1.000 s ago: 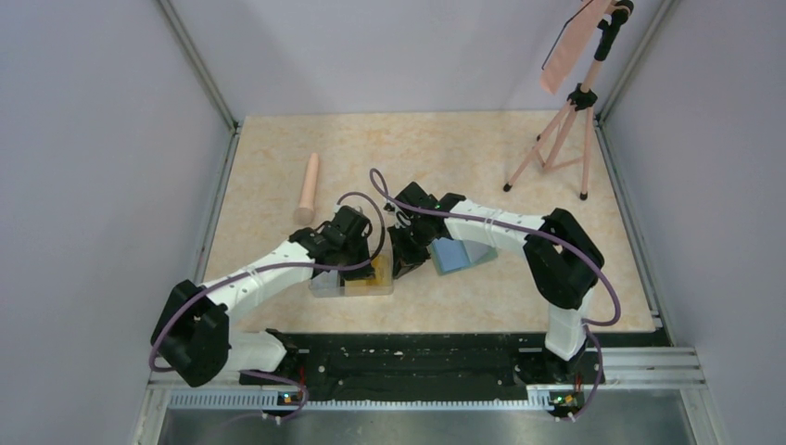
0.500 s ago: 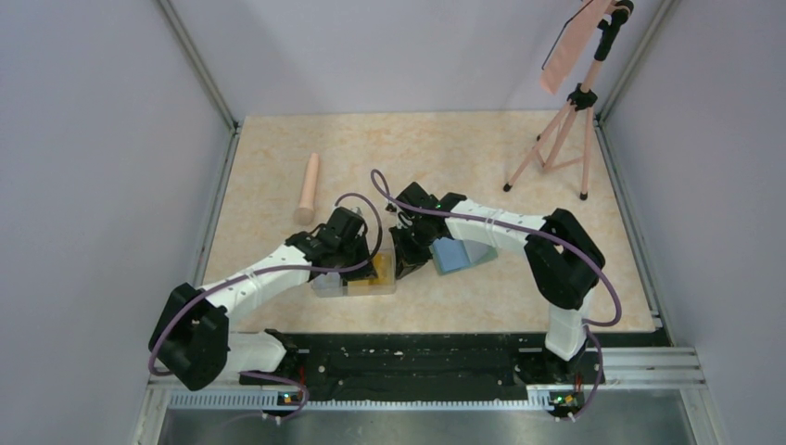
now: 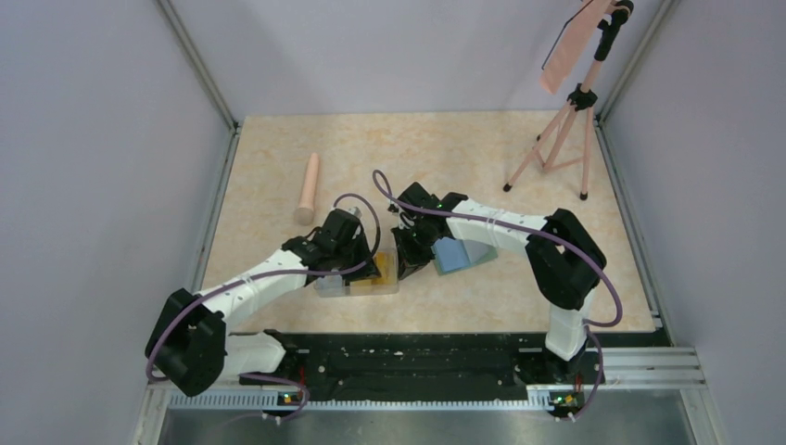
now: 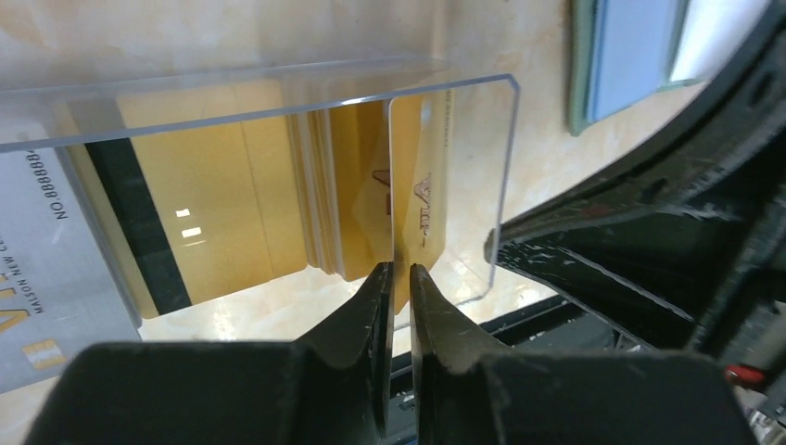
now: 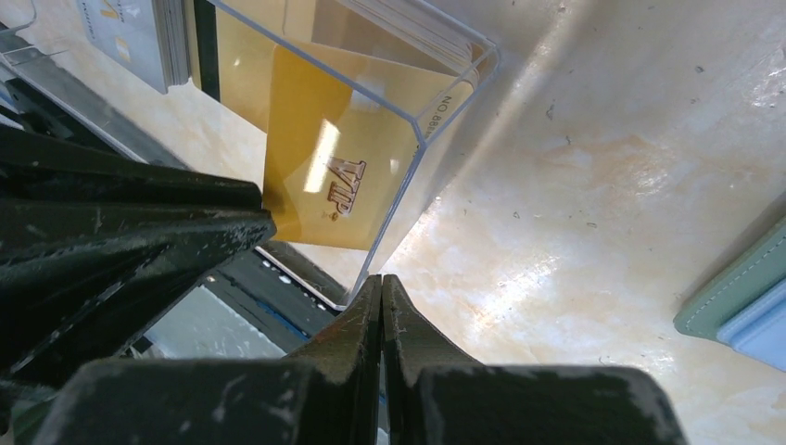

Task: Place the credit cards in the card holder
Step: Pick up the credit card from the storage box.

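**Mia:** Where are the cards?

**Ben:** The thin yellow plastic credit cards (image 4: pixel 222 204) stand packed on edge in the clear hard plastic box (image 5: pixel 436 88). The box is on the pale speckled counter (image 5: pixel 575 185). Some pale cards (image 4: pixel 42 269) with small print stand at the other end of the box. I see no card in the wallet yet.

**Mia:** What is the left end effector doing?

**Ben:** The left end effector (image 4: pixel 394 276) is almost shut. It looks like it pinches the edge of the VIP card (image 5: pixel 329 176), the yellow one at the end of the row. I think it grabs the edge because the card is so thin and flat.

**Mia:** And the right one?

**Ben:** The right end effector (image 5: pixel 381 289) is squeezed tight with nothing in it. Its tip is right at the box's corner. I cannot tell if it touches. I guess it is there to stop the box sliding.

**Mia:** Where does the card go?

**Ben:** Into the flat green folding card holder (image 4: pixel 630 56). It lies open just beside the box with its pale blue pages up, so a card can slide in.
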`<state>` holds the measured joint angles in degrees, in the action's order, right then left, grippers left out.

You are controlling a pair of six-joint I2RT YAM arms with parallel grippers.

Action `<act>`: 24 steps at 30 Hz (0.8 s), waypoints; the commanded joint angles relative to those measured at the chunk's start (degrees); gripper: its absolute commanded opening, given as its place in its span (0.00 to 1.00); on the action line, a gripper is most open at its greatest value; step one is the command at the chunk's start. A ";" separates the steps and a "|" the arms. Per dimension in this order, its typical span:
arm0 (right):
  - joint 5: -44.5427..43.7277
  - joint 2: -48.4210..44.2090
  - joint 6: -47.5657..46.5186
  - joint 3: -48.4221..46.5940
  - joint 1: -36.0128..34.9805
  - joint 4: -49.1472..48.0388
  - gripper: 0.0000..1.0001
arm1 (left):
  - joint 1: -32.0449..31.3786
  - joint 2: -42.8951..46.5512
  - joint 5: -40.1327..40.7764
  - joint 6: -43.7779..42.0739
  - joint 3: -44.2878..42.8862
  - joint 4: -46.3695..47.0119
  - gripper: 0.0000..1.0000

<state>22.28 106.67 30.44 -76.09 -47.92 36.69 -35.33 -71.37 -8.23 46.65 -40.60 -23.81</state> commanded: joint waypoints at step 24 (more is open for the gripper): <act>1.98 -5.21 -0.03 -0.53 0.18 -4.42 0.02 | -0.46 -1.26 0.88 1.96 -2.64 1.54 0.00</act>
<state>23.59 105.56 30.55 -76.09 -47.83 34.83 -35.66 -72.90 -9.78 48.56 -41.78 -21.12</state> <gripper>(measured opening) 0.009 0.011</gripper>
